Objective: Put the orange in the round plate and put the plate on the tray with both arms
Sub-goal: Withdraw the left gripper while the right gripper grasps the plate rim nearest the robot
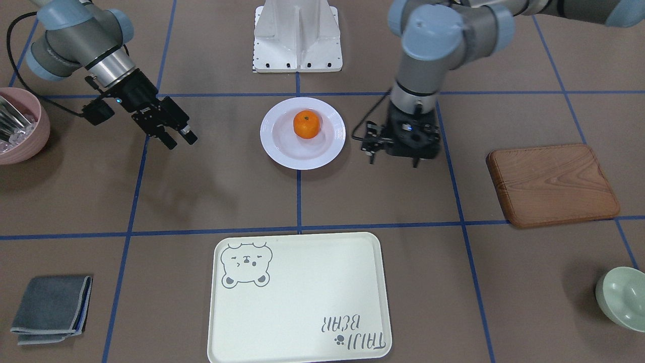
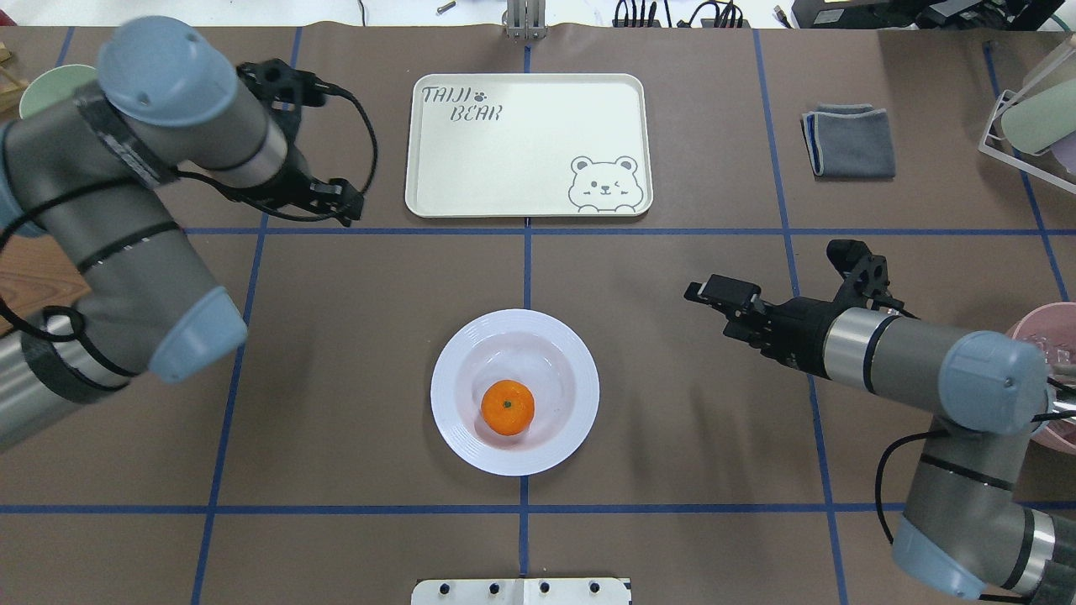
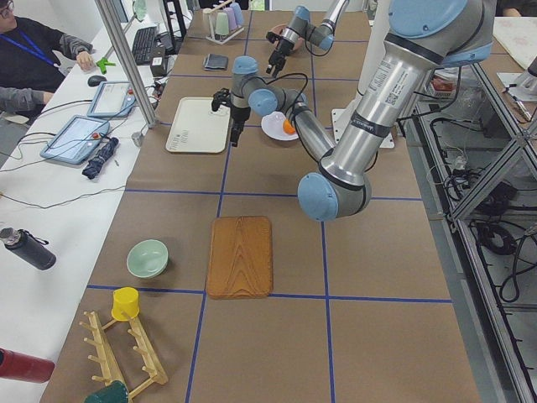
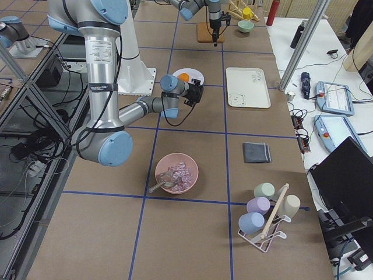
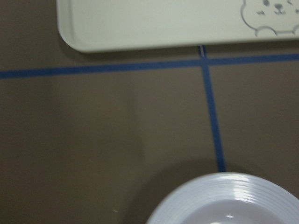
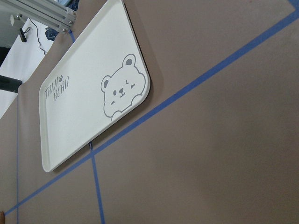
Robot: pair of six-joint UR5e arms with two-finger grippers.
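Clock directions follow the overhead view, with 12 o'clock pointing away from the robot.

The small round bright orange fruit is sitting inside the glossy white round plate with the ridged rim, slightly toward 6 o'clock of the well and away from the rim all round. The plate is resting on the brown tabletop, its rim straddling the central blue tape line.

The large cream rectangular plastic tray with the bear drawing is lying at 12 o'clock from the plate, well apart. Its near long edge is running just beyond a cross line of tape. A band of bare tabletop is separating that edge from the plate's rim.

The left gripper is hanging above the table at about 10 o'clock from the plate and touching nothing. Its fingers are parted.

The right gripper is hovering at about 2 o'clock from the plate, its two fingers standing apart around nothing, with bare table between it and the rim.

A folded grey cloth is lying at 3 o'clock from the tray, well apart from it. A brown wooden board is lying out toward 9 o'clock from the plate, and a pink bowl is sitting out toward 3 o'clock
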